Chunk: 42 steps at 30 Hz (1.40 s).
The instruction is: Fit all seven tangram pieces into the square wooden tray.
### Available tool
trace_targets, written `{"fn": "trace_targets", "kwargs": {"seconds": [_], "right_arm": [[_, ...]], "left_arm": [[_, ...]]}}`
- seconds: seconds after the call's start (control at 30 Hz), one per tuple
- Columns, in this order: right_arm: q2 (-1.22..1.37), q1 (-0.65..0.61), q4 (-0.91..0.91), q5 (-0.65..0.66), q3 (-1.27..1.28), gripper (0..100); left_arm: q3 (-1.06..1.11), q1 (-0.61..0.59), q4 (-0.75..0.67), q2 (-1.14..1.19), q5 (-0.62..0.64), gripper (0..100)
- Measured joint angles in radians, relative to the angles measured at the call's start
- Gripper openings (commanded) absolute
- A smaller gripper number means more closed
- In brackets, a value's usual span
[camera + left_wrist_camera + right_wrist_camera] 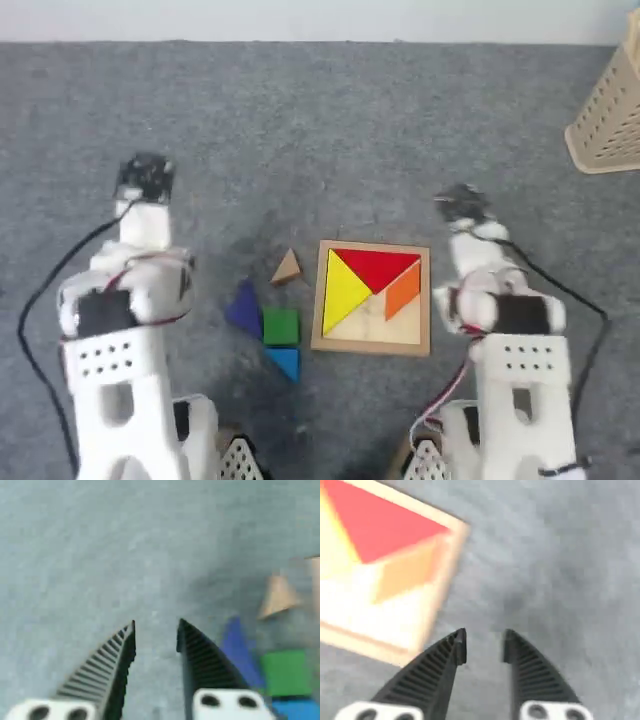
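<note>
tray (371, 346): pale bare wood
set pieces: red triangle (378, 266), yellow triangle (343, 290), orange piece (402, 295)
loose pieces: tan triangle (287, 268), dark blue triangle (243, 307), green square (281, 326), light blue triangle (285, 361)
carpet (300, 130): grey, faint speckle is seen
left gripper (155, 630): black, ribbed
right gripper (484, 640): black, ribbed
basket (608, 110): beige, dotted with holes

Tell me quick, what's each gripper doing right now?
Left gripper: open, holding nothing, over bare carpet.
Right gripper: open, holding nothing.
</note>
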Motion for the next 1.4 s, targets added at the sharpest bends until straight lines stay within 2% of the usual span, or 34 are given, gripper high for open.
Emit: {"fn": "trace_targets", "kwargs": {"seconds": [0.1, 0.2, 0.43, 0.63, 0.8, 1.2, 1.27, 1.4], "right_arm": [[0.081, -0.141, 0.003, -0.015, -0.068, 15.1], [0.218, -0.224, 0.003, -0.015, -0.143, 14.8], [0.574, -0.230, -0.003, -0.028, -0.333, 14.7], [0.723, -0.233, -0.120, -0.049, -0.359, 12.7], [0.789, -0.203, -0.181, -0.083, -0.359, 4.3], [0.870, -0.186, -0.212, -0.084, -0.325, 3.2], [0.859, -0.203, -0.213, -0.084, -0.311, 0.4], [0.804, -0.284, -0.213, -0.084, -0.247, 0.9]], "left_arm": [[0.143, -0.094, -0.069, -0.049, -0.028, 16], [0.232, -0.127, -0.143, -0.058, -0.031, 16], [0.344, -0.149, -0.287, -0.063, -0.037, 16], [0.448, -0.149, -0.460, -0.063, -0.077, 16], [0.451, -0.149, -0.500, -0.063, -0.077, 16], [0.470, -0.149, -0.508, -0.063, -0.077, 16], [0.470, -0.149, -0.508, -0.063, -0.077, 16], [0.470, -0.149, -0.508, -0.063, -0.077, 16]]}}
